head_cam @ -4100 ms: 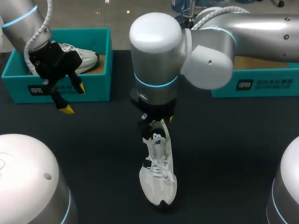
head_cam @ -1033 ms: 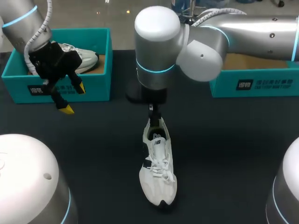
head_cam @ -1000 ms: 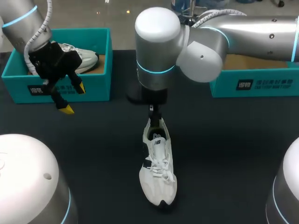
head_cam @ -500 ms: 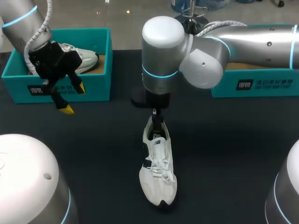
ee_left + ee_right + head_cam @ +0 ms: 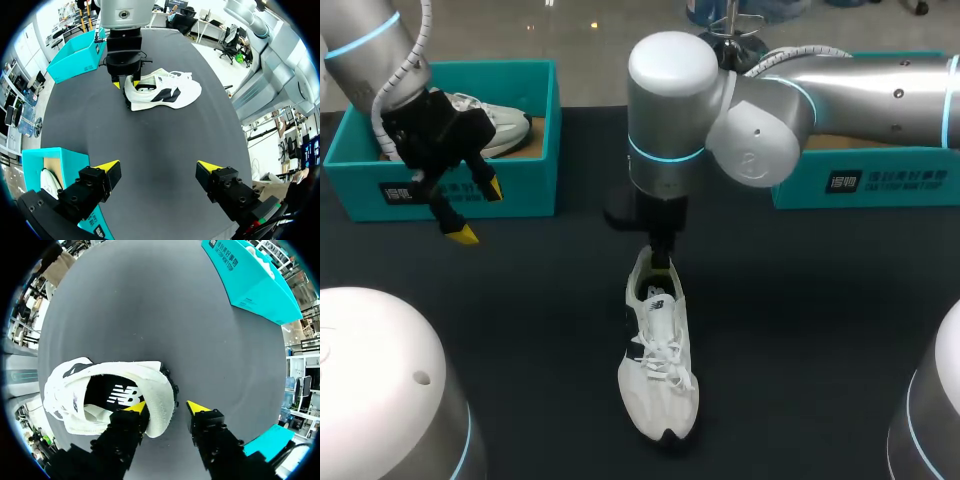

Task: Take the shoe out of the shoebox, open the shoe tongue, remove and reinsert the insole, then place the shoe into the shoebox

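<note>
Both wrist views showed the right tool point(image 5: 166, 407) apart, straddling the shoe point(image 5: 154, 387) heel; toe pointed near, heel far.

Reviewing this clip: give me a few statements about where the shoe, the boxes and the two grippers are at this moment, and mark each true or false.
1. The white shoe stands on the table, outside both boxes. True.
2. The left gripper is shut on that shoe. False: it is open, holds nothing and hangs in front of the left shoebox, well apart from the shoe.
3. The right gripper straddles the shoe's heel rim, one finger inside the opening and one outside. True.
4. The left shoebox is empty. False: a second shoe lies in it.
</note>
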{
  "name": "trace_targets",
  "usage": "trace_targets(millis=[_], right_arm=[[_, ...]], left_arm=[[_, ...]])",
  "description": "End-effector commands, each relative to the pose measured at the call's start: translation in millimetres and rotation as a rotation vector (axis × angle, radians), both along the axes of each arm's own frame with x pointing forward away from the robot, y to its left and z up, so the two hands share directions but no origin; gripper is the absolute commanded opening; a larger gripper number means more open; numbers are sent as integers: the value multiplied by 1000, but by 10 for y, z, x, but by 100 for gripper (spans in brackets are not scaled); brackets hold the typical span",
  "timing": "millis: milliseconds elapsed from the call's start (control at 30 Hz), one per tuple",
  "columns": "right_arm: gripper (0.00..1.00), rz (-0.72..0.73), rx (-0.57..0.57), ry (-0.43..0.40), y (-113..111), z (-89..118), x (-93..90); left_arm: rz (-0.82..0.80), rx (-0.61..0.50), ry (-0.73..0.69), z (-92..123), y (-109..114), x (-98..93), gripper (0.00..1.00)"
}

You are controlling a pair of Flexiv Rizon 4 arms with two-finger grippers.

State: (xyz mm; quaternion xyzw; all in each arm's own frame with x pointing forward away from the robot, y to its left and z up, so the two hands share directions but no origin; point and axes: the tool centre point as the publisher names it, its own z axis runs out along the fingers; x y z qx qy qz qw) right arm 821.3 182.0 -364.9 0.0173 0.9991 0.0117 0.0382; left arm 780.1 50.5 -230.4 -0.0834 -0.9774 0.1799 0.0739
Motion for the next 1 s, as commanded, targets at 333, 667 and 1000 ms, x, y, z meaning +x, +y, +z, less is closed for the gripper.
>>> trace_targets(millis=[333,667,1000], right_arm=[[0,27,-6,20,58,92,-10],[0,-36,-46,30,-45,772,-121],[0,-78,-130,-63,-257,1969,-81]], left_arm=[[0,2,0,1,3,-4,100],[0,2,0,1,3,-4,100],[0,2,0,1,3,-4,100]])
